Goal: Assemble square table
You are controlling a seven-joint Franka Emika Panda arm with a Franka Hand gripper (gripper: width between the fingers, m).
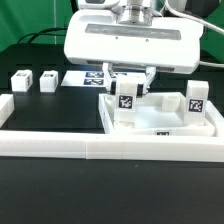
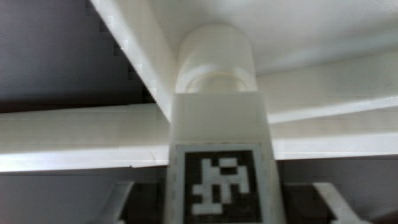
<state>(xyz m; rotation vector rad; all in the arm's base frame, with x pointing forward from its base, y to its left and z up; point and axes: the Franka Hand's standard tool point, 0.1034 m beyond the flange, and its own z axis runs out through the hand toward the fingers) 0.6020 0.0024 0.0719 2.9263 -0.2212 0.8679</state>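
Note:
The square table's white slab (image 1: pixel 165 125) lies at the exterior view's right, against the front border wall. One white tagged leg (image 1: pixel 125 98) stands upright on the slab's left corner, and my gripper (image 1: pixel 128 90) is shut on it from above, a finger on each side. A second leg (image 1: pixel 196 97) stands on the slab's right side. Two loose legs (image 1: pixel 20 82) (image 1: pixel 48 80) rest on the black mat at the left. In the wrist view the held leg (image 2: pixel 219 120) runs away from my gripper (image 2: pixel 217 205), its tag facing the camera, over the slab's white ribs (image 2: pixel 80 135).
A long low white border wall (image 1: pixel 100 148) runs along the front and turns back at the left (image 1: pixel 8 105). The marker board (image 1: pixel 92 75) lies flat behind the mat, partly hidden by the gripper body.

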